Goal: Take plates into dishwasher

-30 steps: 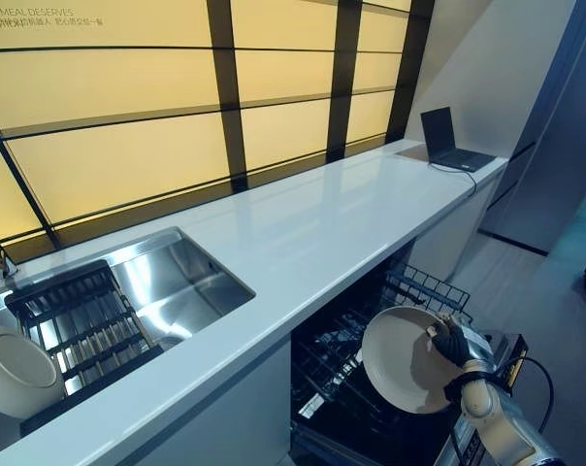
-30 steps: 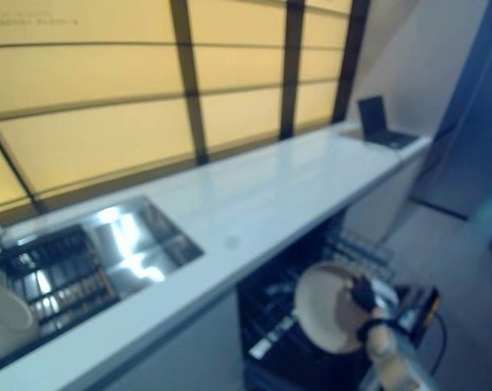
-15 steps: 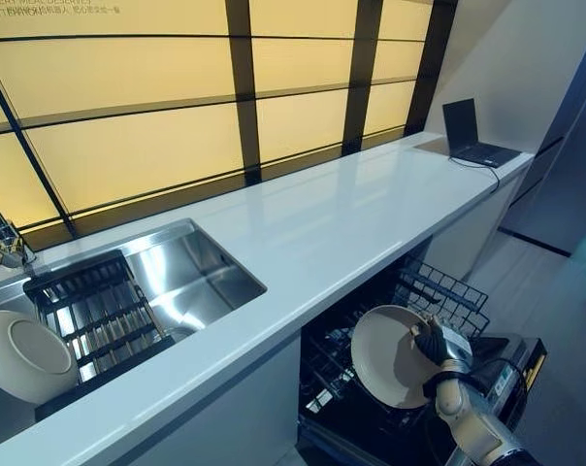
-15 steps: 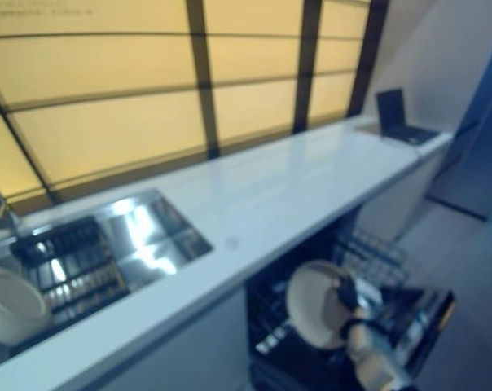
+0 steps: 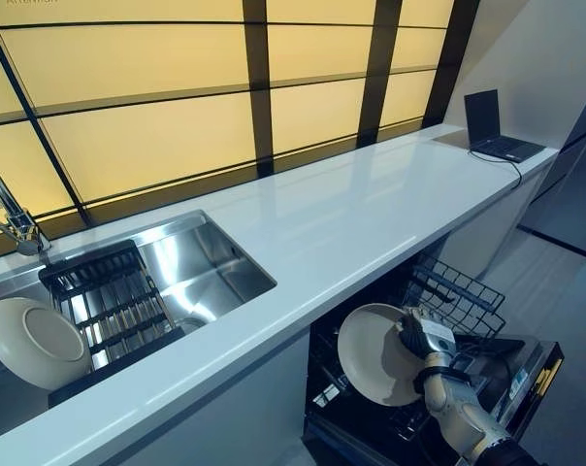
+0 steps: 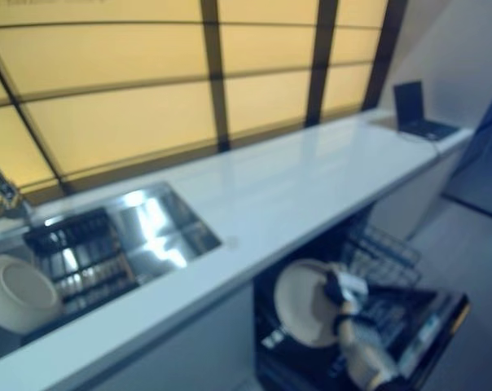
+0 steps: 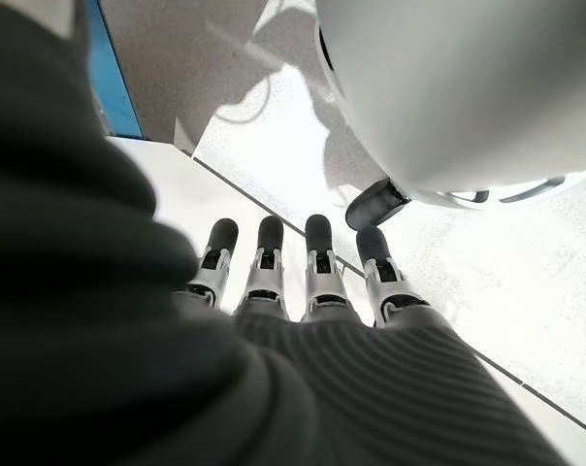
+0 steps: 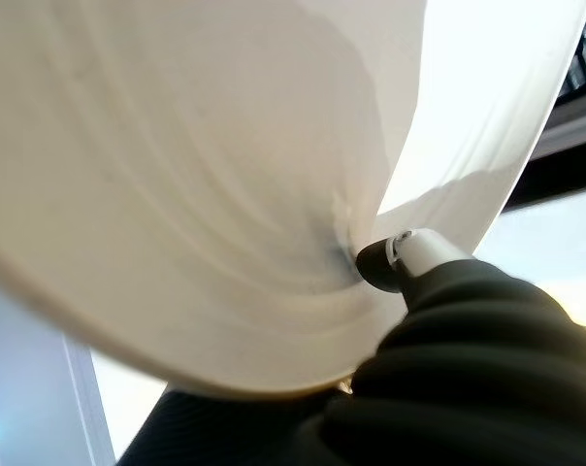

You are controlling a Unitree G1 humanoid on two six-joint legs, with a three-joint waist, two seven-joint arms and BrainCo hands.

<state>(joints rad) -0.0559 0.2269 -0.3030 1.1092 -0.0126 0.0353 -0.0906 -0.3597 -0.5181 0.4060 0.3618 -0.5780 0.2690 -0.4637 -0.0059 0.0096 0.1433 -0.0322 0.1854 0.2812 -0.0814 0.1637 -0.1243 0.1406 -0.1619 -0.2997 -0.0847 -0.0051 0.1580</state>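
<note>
My right hand is shut on the rim of a cream plate, which stands nearly upright above the open dishwasher's lower rack. In the right wrist view the plate fills the picture, with the thumb pressed on its face. A second cream plate leans on the dark drying rack in the sink. My left hand shows only in its wrist view, fingers straight and holding nothing, over the floor.
A long white counter runs above the dishwasher. The steel sink with a tap is at the left. A laptop sits at the counter's far end. The dishwasher door lies open at the right.
The camera has shifted, so the whole scene sits further right and slightly higher. My right hand with the plate has moved a little left and down, closer to the dishwasher opening.
</note>
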